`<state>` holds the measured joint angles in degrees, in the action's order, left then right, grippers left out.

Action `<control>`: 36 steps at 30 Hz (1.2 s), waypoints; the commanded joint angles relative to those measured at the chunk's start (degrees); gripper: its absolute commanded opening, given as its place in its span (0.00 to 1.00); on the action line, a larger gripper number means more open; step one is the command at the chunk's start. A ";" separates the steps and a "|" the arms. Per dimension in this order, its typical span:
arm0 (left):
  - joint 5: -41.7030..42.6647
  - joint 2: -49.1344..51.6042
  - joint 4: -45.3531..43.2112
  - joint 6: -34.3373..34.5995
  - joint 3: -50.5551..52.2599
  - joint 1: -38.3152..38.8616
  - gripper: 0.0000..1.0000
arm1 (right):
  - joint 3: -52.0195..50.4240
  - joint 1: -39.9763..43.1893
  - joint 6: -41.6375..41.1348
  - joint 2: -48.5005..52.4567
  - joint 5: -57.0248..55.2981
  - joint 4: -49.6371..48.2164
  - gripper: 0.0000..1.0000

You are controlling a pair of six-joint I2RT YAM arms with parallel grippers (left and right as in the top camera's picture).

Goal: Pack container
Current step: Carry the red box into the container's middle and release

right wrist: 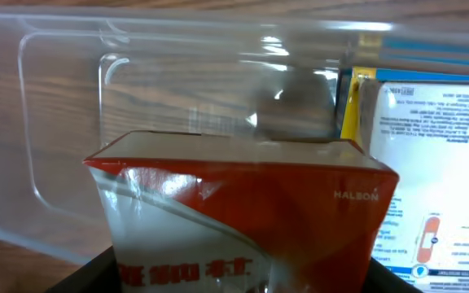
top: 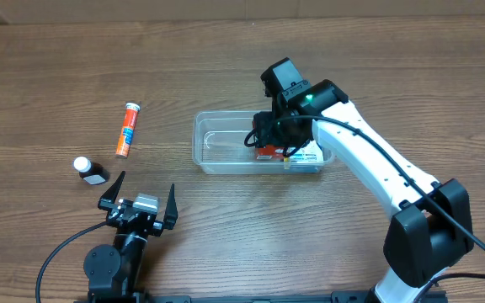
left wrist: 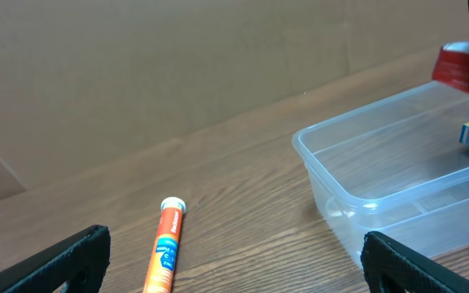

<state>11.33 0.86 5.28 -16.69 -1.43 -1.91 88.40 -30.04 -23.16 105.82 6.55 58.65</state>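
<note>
Container (top: 217, 147) lies under right jaws gripping red box (top: 266, 153); orange tube (top: 127, 129), bottle (top: 91, 171) outside.

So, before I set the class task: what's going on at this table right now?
The right tool grips a red box and holds it low over the clear container, beside a white and blue box already lying inside. The left tool sits open, holding nothing. An orange tube and a small dark bottle lie on the table outside the container, not yet packed.
</note>
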 commanded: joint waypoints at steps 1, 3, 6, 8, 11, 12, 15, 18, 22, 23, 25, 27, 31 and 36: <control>0.31 -0.55 -0.02 0.39 0.26 -0.33 1.00 | -2.82 -0.22 -0.92 -0.26 -0.70 -3.67 0.64; 0.31 -0.55 -0.02 0.42 0.26 -0.33 1.00 | -4.13 -0.22 -0.90 -0.15 -0.70 -5.44 0.64; 0.31 -0.55 -0.02 0.39 0.26 -0.33 1.00 | -5.77 -0.22 -0.87 -0.13 -0.70 -7.91 0.64; 0.31 -0.55 -0.02 0.39 0.26 -0.33 1.00 | -6.73 -0.22 -0.87 -0.13 -0.70 -9.09 0.64; 0.31 -0.55 -0.02 0.39 0.26 -0.33 1.00 | -7.08 -0.22 -0.87 0.66 -0.70 -9.75 0.64; 0.31 -0.55 -0.02 0.39 0.26 -0.33 1.00 | -7.08 -0.22 -0.85 0.90 -0.72 -9.97 0.64; 0.31 -0.55 -0.02 0.39 0.26 -0.33 1.00 | -7.08 -0.22 -0.66 1.05 -0.74 -11.50 0.64; 0.31 -0.55 -0.02 0.39 0.26 -0.33 1.00 | -7.08 -0.22 -0.68 1.05 -0.74 -12.48 0.64; 0.31 -0.55 -0.02 0.39 0.26 -0.33 1.00 | -7.08 -0.22 -0.70 1.97 -0.72 -12.50 0.64; 0.31 -0.55 -0.02 0.39 0.26 -0.33 1.00 | -7.08 -0.24 -0.70 2.38 -0.68 -12.41 0.64; 0.31 -0.55 -0.02 0.39 0.26 -0.33 1.00 | -7.08 -0.28 -0.72 3.21 -0.50 -12.33 0.64; 0.31 -0.57 0.00 0.39 0.26 -0.33 1.00 | -7.08 -0.26 -0.72 4.07 -0.50 -12.37 0.64; 0.31 -0.55 -0.02 0.39 0.26 -0.33 1.00 | -7.08 -0.26 -0.70 5.11 -0.50 -12.98 0.64; 0.31 -0.55 -0.02 0.42 0.26 -0.33 1.00 | -7.08 -0.26 -0.70 5.38 -0.52 -13.18 0.69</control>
<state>11.33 0.86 5.28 -16.69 -1.43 -1.91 81.52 -30.04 -23.75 110.96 6.42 45.84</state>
